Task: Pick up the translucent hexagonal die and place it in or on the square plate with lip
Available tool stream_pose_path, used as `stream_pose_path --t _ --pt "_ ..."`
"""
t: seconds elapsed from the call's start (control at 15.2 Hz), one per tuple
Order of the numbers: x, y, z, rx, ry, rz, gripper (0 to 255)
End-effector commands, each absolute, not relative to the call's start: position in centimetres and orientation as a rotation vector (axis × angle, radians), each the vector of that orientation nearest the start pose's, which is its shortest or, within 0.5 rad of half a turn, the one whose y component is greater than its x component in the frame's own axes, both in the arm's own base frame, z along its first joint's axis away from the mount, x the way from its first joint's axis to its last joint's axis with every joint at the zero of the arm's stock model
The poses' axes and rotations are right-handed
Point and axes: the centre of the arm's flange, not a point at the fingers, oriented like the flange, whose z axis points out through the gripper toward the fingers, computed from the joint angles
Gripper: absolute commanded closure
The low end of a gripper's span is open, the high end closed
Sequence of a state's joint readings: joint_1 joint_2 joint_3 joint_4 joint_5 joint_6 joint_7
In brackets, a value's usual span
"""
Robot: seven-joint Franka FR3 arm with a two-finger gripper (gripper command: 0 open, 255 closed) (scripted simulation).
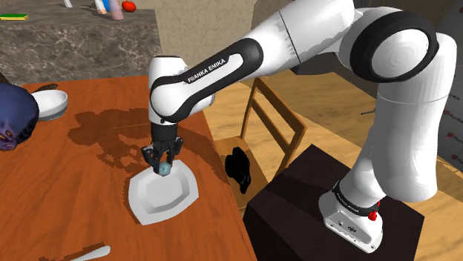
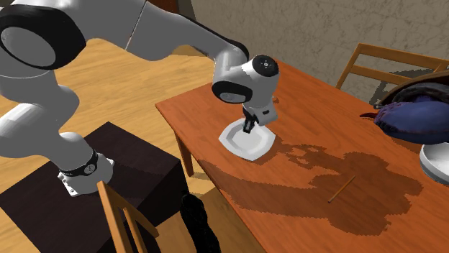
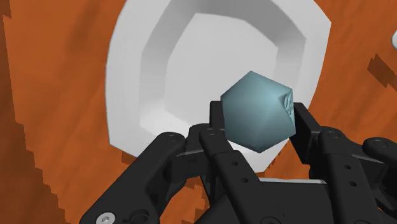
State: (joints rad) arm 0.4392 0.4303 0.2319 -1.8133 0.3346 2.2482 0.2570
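Observation:
The die (image 3: 257,110) is a teal, many-faced solid clasped between my black fingers (image 3: 216,127). My gripper (image 1: 163,164) points down, shut on the die (image 1: 164,170), just over the far rim of the white square plate with a raised lip (image 1: 165,200). In the second exterior view the gripper (image 2: 250,128) hangs right above the plate (image 2: 248,146), near the table's edge. In the wrist view the plate's rim (image 3: 130,76) and hollow lie beneath the die; I cannot tell whether the die touches the plate.
The plate lies on an orange-brown table (image 1: 81,170). A white bowl (image 1: 50,104) and a dark blue bag (image 1: 15,115) sit at the shoulder view's left. A thin stick (image 2: 341,188) lies on the table. A wooden chair (image 1: 271,122) with a black object (image 1: 239,169) stands beside the table.

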Motion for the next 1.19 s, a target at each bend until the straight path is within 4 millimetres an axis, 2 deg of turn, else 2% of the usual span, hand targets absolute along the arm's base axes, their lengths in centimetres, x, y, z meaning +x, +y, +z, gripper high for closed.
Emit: stream_pose_path --t 0.0,0.92,1.12 --pt "50.2 42.1 31.7 -2.799 -0.254 0.216 255" --pt "50.2 42.1 24.3 -2.799 -0.254 0.216 255" --pt "50.2 42.1 23.9 -2.799 -0.254 0.216 255"
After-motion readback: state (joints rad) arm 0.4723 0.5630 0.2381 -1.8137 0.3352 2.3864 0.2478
